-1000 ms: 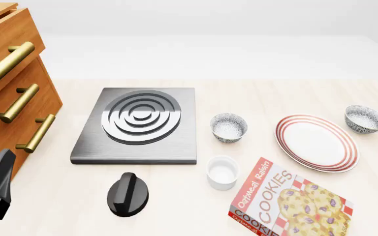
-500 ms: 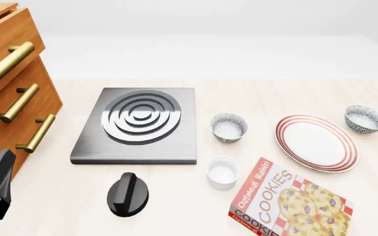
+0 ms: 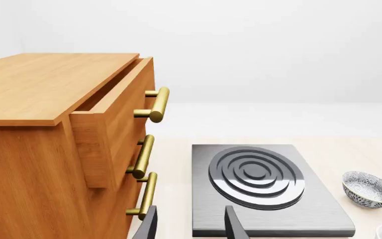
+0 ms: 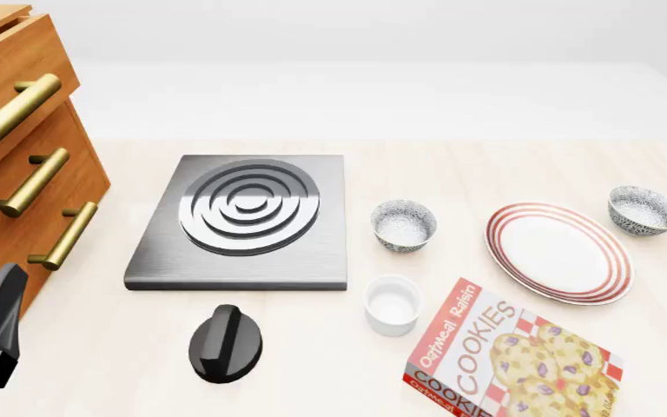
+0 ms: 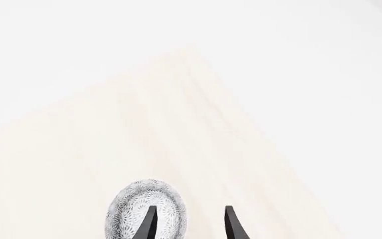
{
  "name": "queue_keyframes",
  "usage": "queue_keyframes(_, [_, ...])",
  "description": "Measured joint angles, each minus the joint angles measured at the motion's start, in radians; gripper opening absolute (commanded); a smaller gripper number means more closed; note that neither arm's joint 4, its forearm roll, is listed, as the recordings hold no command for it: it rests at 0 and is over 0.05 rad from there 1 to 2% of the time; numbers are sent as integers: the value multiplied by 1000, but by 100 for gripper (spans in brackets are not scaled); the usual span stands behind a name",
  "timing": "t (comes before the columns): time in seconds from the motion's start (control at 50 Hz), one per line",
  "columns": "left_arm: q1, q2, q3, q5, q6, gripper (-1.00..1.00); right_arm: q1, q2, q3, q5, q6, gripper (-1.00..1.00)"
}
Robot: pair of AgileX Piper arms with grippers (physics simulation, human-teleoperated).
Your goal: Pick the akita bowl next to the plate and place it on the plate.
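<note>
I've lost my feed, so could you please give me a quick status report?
Both grippers open, empty: right gripper above akita bowl, left gripper idle. Bowl on table beside plate. Nothing in the way.

Left hand (image 3: 189,225) low at near-left, fingers parted, right hand (image 5: 189,224) parted at far right edge

Bright, even, diffuse light; all views sharp, with no blur or edge distortion. Shadows are faint (softest under the plate (image 4: 559,252)). No glare.

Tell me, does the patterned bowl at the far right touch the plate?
Apart. In the front view, bare table shows between the bowl and the plate.
</note>
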Motion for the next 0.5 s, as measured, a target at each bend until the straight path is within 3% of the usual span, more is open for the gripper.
queue_keyframes(0.5, [0, 0, 0, 0, 0, 100, -7, 40, -28, 38, 13, 100])
